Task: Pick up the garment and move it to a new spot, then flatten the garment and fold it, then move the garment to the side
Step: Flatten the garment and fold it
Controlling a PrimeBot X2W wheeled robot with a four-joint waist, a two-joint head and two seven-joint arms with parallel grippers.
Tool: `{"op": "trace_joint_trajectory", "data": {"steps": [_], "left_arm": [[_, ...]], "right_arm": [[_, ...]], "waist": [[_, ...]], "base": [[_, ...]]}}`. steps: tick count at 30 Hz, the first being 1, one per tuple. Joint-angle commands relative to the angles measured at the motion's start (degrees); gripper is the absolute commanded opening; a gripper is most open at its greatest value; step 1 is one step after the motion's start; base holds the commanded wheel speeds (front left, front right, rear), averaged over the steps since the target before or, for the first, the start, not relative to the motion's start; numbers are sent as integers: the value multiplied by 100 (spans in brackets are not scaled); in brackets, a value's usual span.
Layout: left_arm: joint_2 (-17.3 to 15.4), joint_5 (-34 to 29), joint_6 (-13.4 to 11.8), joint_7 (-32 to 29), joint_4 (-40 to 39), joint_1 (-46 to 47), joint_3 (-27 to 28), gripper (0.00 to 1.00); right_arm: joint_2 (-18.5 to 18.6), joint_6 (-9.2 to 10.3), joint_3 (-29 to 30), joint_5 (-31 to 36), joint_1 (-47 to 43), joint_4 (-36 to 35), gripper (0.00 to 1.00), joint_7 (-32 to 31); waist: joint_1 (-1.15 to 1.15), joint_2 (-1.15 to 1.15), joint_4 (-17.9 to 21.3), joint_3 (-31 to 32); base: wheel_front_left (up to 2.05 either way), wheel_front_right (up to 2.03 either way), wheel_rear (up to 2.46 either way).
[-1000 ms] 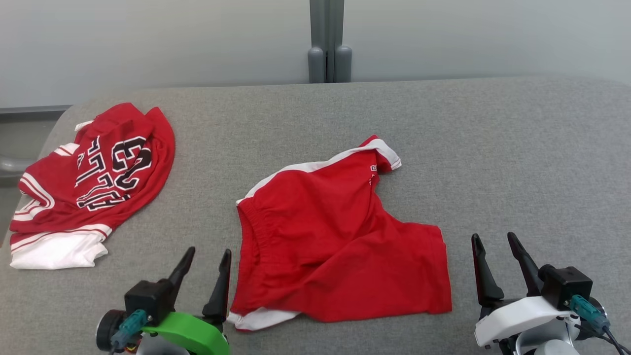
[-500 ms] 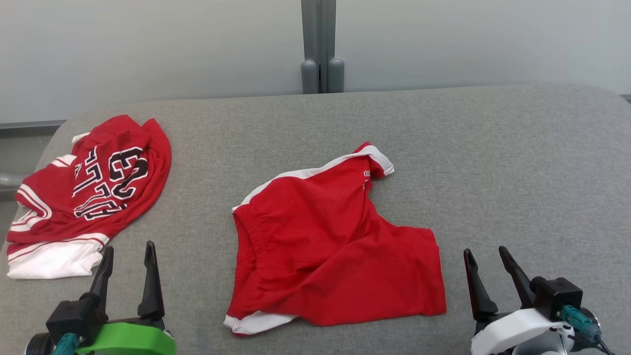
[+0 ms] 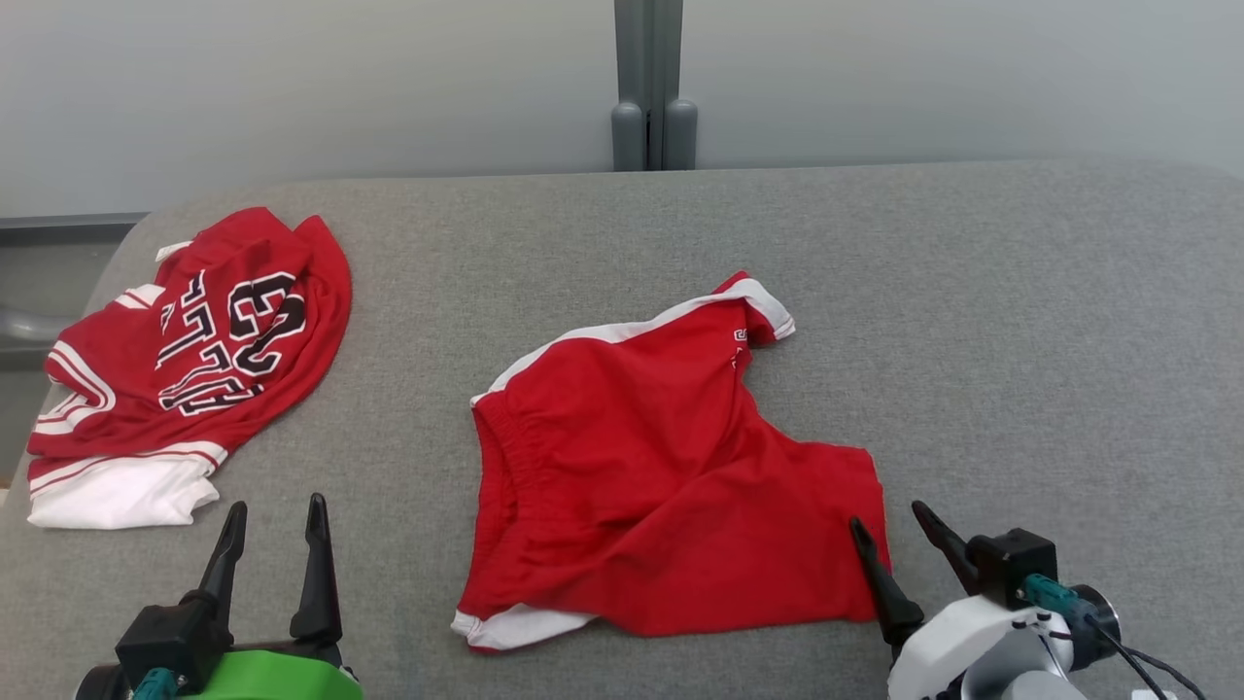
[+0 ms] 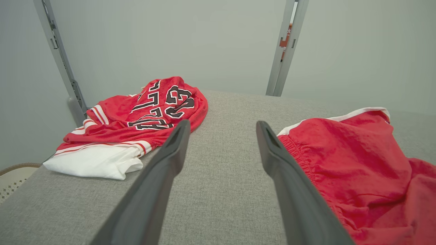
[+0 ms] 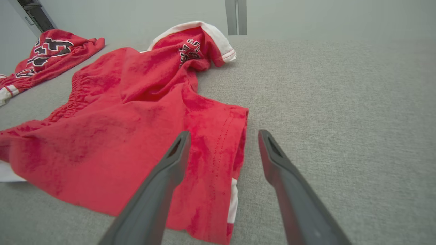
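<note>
Nearest us, our left gripper (image 3: 275, 507) hovers at the near left, fingers spread wide with nothing between them. It is over the bare grey table (image 3: 1020, 321) and well apart from the shorts. Our right gripper (image 3: 887, 517) is at the near right, just as wide and just as empty. Its left finger lies over the near right corner of the red shorts (image 3: 641, 476) and its right finger over bare table, so the leg hem runs between them. We cannot tell whether either tip touches the cloth.

The shorts lie mid-table, roughly spread but rumpled. The elastic waistband faces left, one leg reaches toward our right gripper, and the other leg, with its white trim, is curled over at the far right.

Farther off at the far left, a red jersey (image 3: 194, 350) with black-and-white lettering lies heaped near the table's edge. Beyond the table a grey post (image 3: 653, 87) stands against the pale wall.

We take the shorts to be the garment in hand, and the step to be getting a first grip on them. Next, our right gripper needs to settle onto that hem and pinch it. Our left gripper can stay open over the bare table, while the right one pulls the cloth alone.
</note>
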State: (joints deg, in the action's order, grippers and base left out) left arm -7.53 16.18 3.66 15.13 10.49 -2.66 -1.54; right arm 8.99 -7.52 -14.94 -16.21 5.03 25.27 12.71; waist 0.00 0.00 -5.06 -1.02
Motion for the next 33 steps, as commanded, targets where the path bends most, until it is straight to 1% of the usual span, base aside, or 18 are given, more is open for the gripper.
{"op": "trace_joint_trajectory", "data": {"steps": [1,2,6,7,8,9,10,11,15,19,22,25,30,33], "left_arm": [[38,-110,52,2,25,116,41,100],[91,-147,102,2,50,164,56,100],[185,-247,196,2,94,247,103,100],[211,-273,211,2,95,259,130,100],[221,-284,229,2,99,259,148,100],[237,-296,237,2,110,267,177,100],[250,-316,247,2,113,276,194,100],[268,-336,265,2,119,281,216,100],[321,-388,294,2,136,259,283,100],[373,-430,328,2,150,232,323,100],[397,-435,337,2,174,251,344,100],[410,-444,347,2,190,276,344,100],[435,-451,366,2,206,282,358,100],[444,-457,375,2,217,307,360,100]], "right_arm": [[26,6,-58,-8,120,114,100,-29],[47,6,-141,-37,257,350,100,-76],[71,6,-285,-111,467,760,100,-89],[67,6,-311,-176,514,849,94,-69],[71,6,-343,-206,543,921,74,-59],[80,6,-381,-257,588,1010,38,-48],[93,6,-410,-284,630,1066,14,-25],[104,6,-450,-314,677,1119,0,19],[91,6,-567,-350,759,1150,0,152],[153,6,-615,-381,666,930,0,232],[250,6,-629,-369,476,583,0,243],[248,6,-533,-489,212,76,0,250],[354,6,-371,-357,-411,-803,0,249],[360,6,-232,-316,-672,-1192,0,237]], "waist": [[0,0,-59,-38],[0,0,-115,-64],[0,0,-241,-127],[0,0,-270,-142],[0,0,-288,-157],[0,0,-305,-173],[0,0,-317,-188],[0,0,-326,-200],[0,0,-302,-231],[0,0,-198,-243],[0,0,-85,-261],[0,0,12,-278],[0,0,144,-307],[0,0,174,-312]], "base": [[0,0,0],[0,0,0],[0,0,0],[0,0,0],[0,0,0],[0,0,0],[0,0,0],[0,0,0],[0,0,0],[0,0,0],[0,0,0],[0,0,0],[0,0,0],[0,0,0]]}}
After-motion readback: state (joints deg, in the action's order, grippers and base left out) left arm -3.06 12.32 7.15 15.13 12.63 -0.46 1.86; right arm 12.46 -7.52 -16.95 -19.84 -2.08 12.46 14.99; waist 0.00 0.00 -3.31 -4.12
